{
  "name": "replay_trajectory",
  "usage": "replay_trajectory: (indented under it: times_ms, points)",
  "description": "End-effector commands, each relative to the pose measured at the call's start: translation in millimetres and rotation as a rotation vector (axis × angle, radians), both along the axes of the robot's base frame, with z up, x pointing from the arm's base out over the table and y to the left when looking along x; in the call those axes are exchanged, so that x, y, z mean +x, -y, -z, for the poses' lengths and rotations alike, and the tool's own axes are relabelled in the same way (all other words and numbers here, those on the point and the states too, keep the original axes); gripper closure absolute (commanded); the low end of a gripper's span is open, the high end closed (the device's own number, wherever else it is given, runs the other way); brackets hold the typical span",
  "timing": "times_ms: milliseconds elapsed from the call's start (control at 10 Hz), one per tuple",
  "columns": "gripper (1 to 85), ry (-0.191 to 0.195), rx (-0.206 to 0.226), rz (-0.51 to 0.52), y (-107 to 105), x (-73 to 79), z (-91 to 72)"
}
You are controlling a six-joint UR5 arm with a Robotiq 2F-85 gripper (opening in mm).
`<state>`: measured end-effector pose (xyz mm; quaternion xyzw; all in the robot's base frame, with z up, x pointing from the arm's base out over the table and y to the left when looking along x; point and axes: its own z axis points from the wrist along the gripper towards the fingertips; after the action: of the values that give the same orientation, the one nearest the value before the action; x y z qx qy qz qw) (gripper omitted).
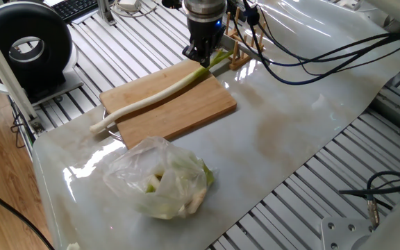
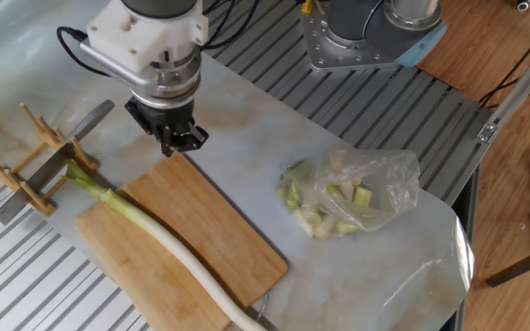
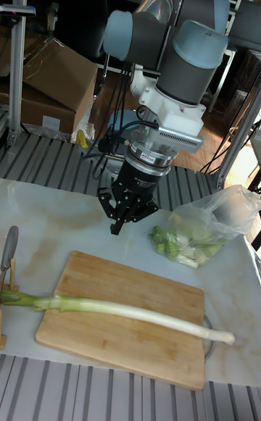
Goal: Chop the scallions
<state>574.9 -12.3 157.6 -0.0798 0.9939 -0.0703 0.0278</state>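
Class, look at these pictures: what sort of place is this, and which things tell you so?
Probably a robotics lab staged as a kitchen worktop: a robot arm with its end effector above a wooden cutting board bearing a scallion, on aluminium framing amid cables.

wooden board [image 2: 191, 244]: pale, matt, fine straight grain. scallion [image 3: 123, 310]: smooth, slightly waxy skin, white shading to pale green. table top [image 1: 290, 132]: glossy marbled sheet, off-white, showing bright reflections; beneath and around it, ribbed aluminium profile [image 1: 117, 55] with a dull metallic sheen. bag [image 2: 357, 195]: thin clear plastic, crinkled and shiny, holding pale green pieces. rack [image 2: 26, 161]: light unfinished wood, carrying a knife [image 2: 58, 164] with a grey brushed-metal blade. gripper [image 3: 125, 219]: matt black, plastic or metal cannot be told. arm joints [image 3: 181, 44]: smooth grey-blue caps with a satin finish. cardboard boxes [image 3: 51, 80]: matt brown.
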Motion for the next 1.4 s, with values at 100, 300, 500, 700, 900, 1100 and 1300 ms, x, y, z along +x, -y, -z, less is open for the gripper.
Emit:
replay_trajectory:
  times_ms: [100, 300, 500, 700, 900, 1100, 1300]
  points:
    - [84.3, -0.068, -0.027, -0.013, 3.3, -15.8, -5.9]
    - [84.3, -0.065, -0.007, -0.017, -3.8, -16.0, -11.8]
    - [84.3, -0.045, 0.016, -0.018, -13.8, -10.0, -13.0]
    - [84.3, -0.056, 0.008, -0.018, -13.6, -12.4, -14.0]
    - [84.3, -0.063, -0.001, -0.015, -14.1, -13.6, -15.7]
    - [84.3, -0.074, 0.023, -0.014, -21.5, -16.1, -15.5]
    - [84.3, -0.133, 0.039, -0.009, -25.5, -31.7, -15.7]
